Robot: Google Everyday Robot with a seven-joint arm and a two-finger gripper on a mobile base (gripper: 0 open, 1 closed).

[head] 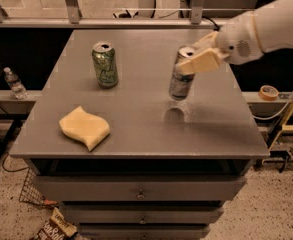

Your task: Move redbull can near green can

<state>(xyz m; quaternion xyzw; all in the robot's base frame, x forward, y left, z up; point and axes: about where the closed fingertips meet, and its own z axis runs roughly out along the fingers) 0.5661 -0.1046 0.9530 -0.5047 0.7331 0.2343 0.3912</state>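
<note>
The redbull can point(181, 79), slim and silver with blue panels, hangs tilted a little above the grey table point(136, 129) at centre right. My gripper point(196, 60) comes in from the right and is shut on the can's upper part. The green can point(105, 65) stands upright on the table at the back left, well apart from the redbull can.
A yellow sponge point(85, 127) lies near the table's front left edge. A plastic bottle point(13, 83) stands on a low ledge left of the table. A tape roll point(268, 92) lies on the ledge to the right. Drawers sit below the tabletop.
</note>
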